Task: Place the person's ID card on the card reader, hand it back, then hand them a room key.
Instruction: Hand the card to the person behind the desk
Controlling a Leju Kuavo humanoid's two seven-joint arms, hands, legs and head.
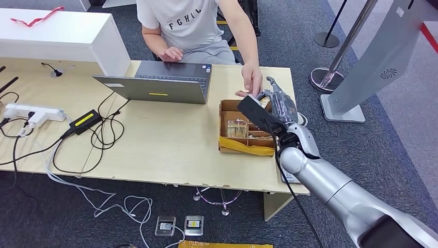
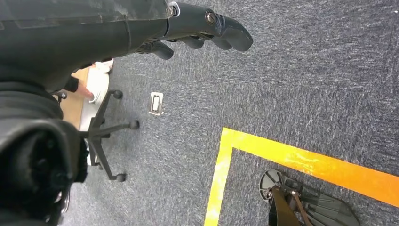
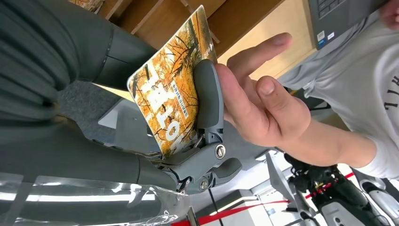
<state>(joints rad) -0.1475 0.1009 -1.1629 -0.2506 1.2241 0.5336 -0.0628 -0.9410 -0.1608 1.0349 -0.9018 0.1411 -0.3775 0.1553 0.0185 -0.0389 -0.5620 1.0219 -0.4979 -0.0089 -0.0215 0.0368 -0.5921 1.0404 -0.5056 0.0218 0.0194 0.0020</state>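
While the person seated behind the worktop (image 1: 170, 139) is reaching an open hand (image 3: 256, 106) toward it, the right robot hand (image 1: 276, 103) is holding out a card (image 3: 171, 94) printed with an orange autumn-leaf pattern, pinching it between the thick grey thumb (image 3: 209, 101) and the darker fingers behind it. From the wrist view, the card is standing upright in the grip, with the person's fingertips just beside its free edge, very near or touching the thumb. From the head view, this handover is taking place above the far side of a divided cardboard box (image 1: 232, 132) that is sitting on the worktop, near a grey laptop (image 1: 165, 82) the person is resting their other hand on. Whether this card is the ID or the room key cannot be told from the print.

The left robot hand (image 2: 202, 28) is hanging over grey carpet, with its fingers loosely curled and holding nothing.

The step in hand appears to be passing the card to the person. To do it well, the right robot hand should be keeping the card steady, with its free edge presented toward the person's fingers, and loosening its pinch only once they are gripping the card firmly. Letting go early risks dropping it into the box below.
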